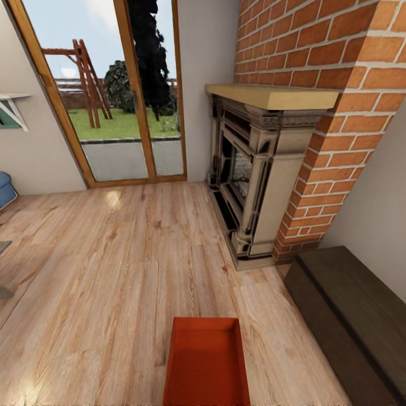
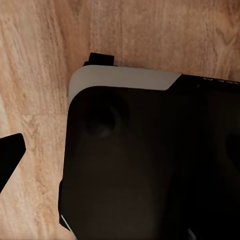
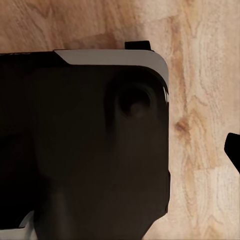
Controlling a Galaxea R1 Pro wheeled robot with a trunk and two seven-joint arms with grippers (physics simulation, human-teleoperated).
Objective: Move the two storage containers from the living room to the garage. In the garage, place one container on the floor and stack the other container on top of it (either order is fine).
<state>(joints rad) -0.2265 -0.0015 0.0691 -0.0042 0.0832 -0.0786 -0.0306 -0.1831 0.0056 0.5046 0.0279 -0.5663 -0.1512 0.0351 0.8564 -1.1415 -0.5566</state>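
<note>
Here, a ribbed orange-red rectangular bin (image 1: 206, 363) on wood planks (image 1: 101, 265).

Orange-red storage container (image 1: 206, 361), open top, empty, flat on living rm wood floor (image 1: 101, 270), near fireplace.

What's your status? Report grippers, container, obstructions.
Gripper state: both open and empty. One storage container on the wood floor, dead ahead. Fireplace and dark cabinet to the right, clear of it.
</note>
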